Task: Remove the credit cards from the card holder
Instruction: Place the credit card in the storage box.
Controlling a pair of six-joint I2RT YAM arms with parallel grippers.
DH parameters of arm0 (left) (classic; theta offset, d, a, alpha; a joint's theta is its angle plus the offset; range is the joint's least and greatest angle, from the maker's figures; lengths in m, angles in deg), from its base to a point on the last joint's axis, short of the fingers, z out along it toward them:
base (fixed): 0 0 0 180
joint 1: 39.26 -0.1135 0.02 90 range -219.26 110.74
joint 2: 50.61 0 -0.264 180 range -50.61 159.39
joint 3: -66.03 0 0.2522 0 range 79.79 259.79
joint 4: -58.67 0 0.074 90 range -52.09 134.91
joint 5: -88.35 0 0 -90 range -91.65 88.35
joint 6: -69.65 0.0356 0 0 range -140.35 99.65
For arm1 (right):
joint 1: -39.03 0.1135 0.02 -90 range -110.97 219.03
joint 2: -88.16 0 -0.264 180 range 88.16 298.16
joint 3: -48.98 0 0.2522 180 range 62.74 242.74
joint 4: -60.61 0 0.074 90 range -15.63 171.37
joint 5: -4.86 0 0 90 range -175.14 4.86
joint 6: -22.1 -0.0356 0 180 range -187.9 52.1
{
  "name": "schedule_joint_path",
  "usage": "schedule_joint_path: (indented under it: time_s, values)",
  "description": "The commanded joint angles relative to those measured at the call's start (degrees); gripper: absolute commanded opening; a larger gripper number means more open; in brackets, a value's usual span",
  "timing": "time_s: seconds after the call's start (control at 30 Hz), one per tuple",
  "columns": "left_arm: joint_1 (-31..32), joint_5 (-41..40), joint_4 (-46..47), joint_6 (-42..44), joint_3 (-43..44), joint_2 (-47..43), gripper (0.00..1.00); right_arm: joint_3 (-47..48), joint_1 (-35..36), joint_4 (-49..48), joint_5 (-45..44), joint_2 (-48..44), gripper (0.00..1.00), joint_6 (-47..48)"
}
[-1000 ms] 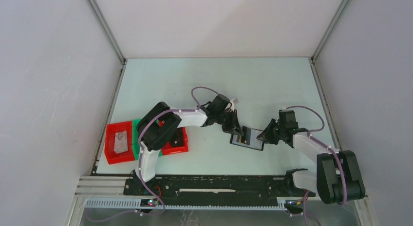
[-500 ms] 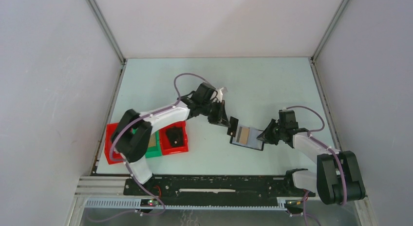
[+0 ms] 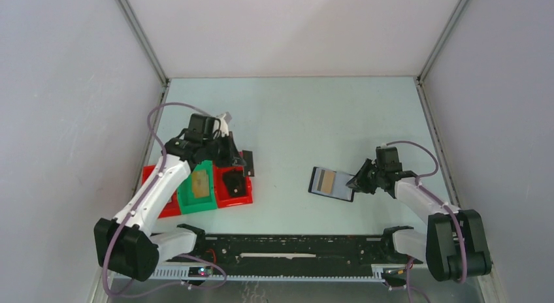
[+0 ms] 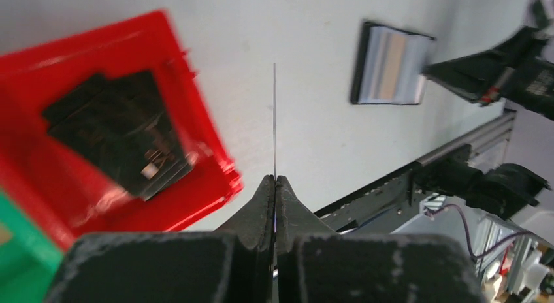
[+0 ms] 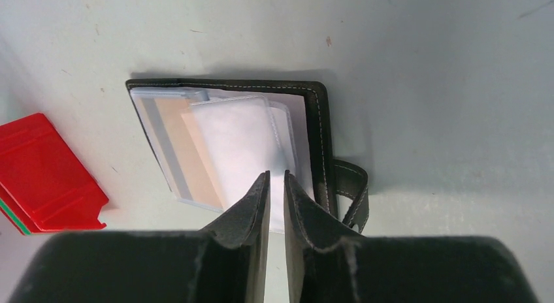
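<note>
Black folding leather, the card holder [image 3: 332, 184] lies open and flat on the pale-green table [image 3: 294, 113], right of centre, a tan credit card [image 3: 328, 181] showing inside. The right gripper [image 3: 357, 183] touches its right edge. Well apart on the left, the left gripper [image 3: 243, 160] hangs just beside a red plastic tray [image 3: 238, 201], next to a green tray [image 3: 198, 207], clamping a dark thin card [image 3: 247, 164].

From the left wrist, the fingers [image 4: 258, 205] are pressed tight together on that card, seen edge-on as a hairline, beside the glossy tray's corner; flat black pieces [image 4: 117, 136] lie in the tray.

From the right wrist, stitched leather frames clear plastic sleeves [image 5: 242, 133] over the tan credit card. The gripper's fingers stand a slit apart at the sleeves' near edge; whether they pinch anything cannot be told.
</note>
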Motion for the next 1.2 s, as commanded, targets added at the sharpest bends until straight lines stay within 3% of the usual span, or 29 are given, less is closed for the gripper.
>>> schedule_joint_path:
  time_s: [0.0,0.3,0.5,0.6,0.73,0.8,0.93,1.03,1.13,1.17]
  values:
    - [-3.2,-5.6,-7.6,2.1,-4.0,-3.6,0.0,2.8,-0.4,1.6,-1.5,-3.7,0.22,-0.5]
    - [-5.5,-14.9,-6.4,2.0,-7.4,-2.0,0.0,3.8,-0.5,4.6,-2.1,-6.5,0.22,-0.1]
    - [-5.5,-8.5,1.3,1.3,-10.1,2.2,0.0,3.8,-0.4,5.6,-2.5,-7.6,0.22,0.1]
    - [-5.5,-10.4,2.1,1.0,-10.0,4.3,0.0,3.8,-0.3,5.9,-2.6,-7.9,0.22,-0.3]
    - [-5.5,-15.2,-1.2,2.0,-8.1,6.2,0.39,3.8,-0.2,6.5,-2.9,-8.4,0.22,-0.6]
    - [-5.5,-16.6,-2.8,2.0,-6.9,4.3,0.44,3.8,-0.2,6.7,-2.9,-8.8,0.22,-0.5]
    - [-5.4,-18.1,-5.5,1.1,-3.4,-2.3,0.46,4.1,-0.2,6.9,-3.2,-9.2,0.23,-0.5]
    - [-4.1,-14.6,-3.5,0.3,-2.4,-7.9,0.49,4.4,0.4,6.3,-3.3,-9.2,0.23,-0.8]
    - [0.7,-11.3,1.5,-1.3,-2.4,-10.8,0.68,5.5,2.2,5.9,-4.0,-8.1,0.23,-0.8]
    - [2.3,-9.4,3.5,-2.3,-2.5,-10.7,0.69,6.1,3.0,5.9,-4.2,-7.2,0.23,-0.8]
